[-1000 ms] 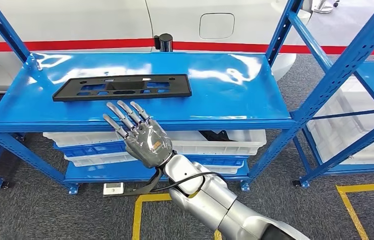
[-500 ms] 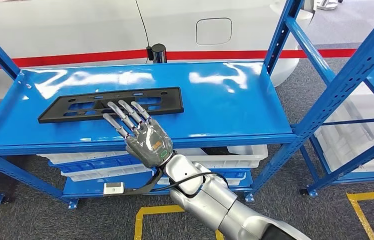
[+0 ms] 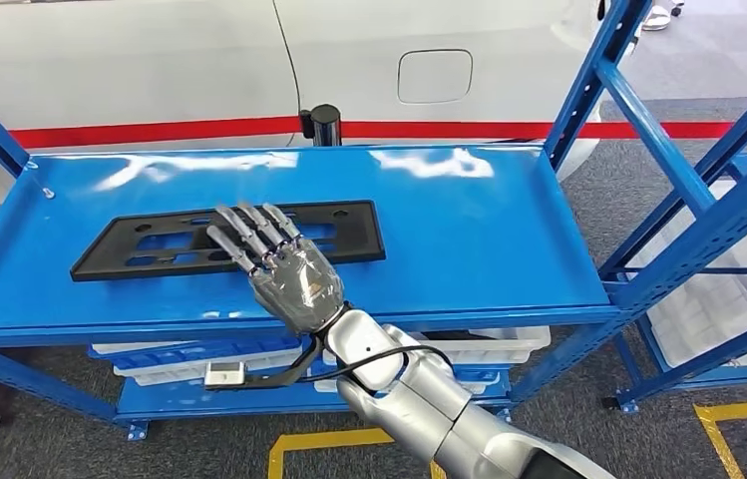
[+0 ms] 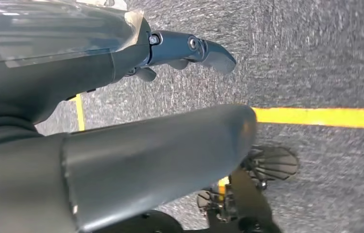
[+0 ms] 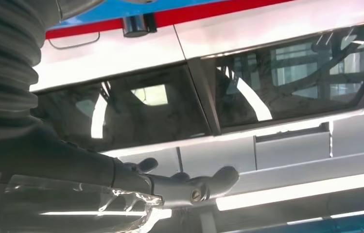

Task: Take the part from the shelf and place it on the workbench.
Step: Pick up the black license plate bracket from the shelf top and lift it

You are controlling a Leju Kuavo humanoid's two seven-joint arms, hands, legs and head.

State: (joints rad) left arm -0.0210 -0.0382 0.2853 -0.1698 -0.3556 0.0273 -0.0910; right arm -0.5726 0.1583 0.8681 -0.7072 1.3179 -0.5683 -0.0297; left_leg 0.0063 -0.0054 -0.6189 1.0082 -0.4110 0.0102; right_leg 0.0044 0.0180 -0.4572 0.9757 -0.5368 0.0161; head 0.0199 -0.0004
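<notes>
A: What are we flagging as risk here?

B: The part (image 3: pixel 229 239) is lying flat on the shelf (image 3: pixel 469 230), toward its left half, near the front edge. It is thin and long. We are judging that a grab from one end could tip it, or push it backward across the glossy top instead of lifting it.

A: Anything else?

B: The blue upright (image 3: pixel 588 90) on the right and the front lip are both close to the arm's path, so we are expecting a possible knock when the part is being swung out.

A: Pose of the right hand (image 3: pixel 274 264)?

B: It is reaching in from below over the front edge, back of the hand up, fingers (image 3: pixel 249 225) side by side and stretched over the middle of the part. It is holding nothing. We cannot tell whether the fingertips are touching the part or hovering just above it.

A: Left hand (image 4: pixel 97 97)?

B: It is hanging down, looking at grey floor and a yellow line (image 4: pixel 320 118). Nothing in it that we can see; whether the fingers are apart or curled, we cannot tell.
</notes>
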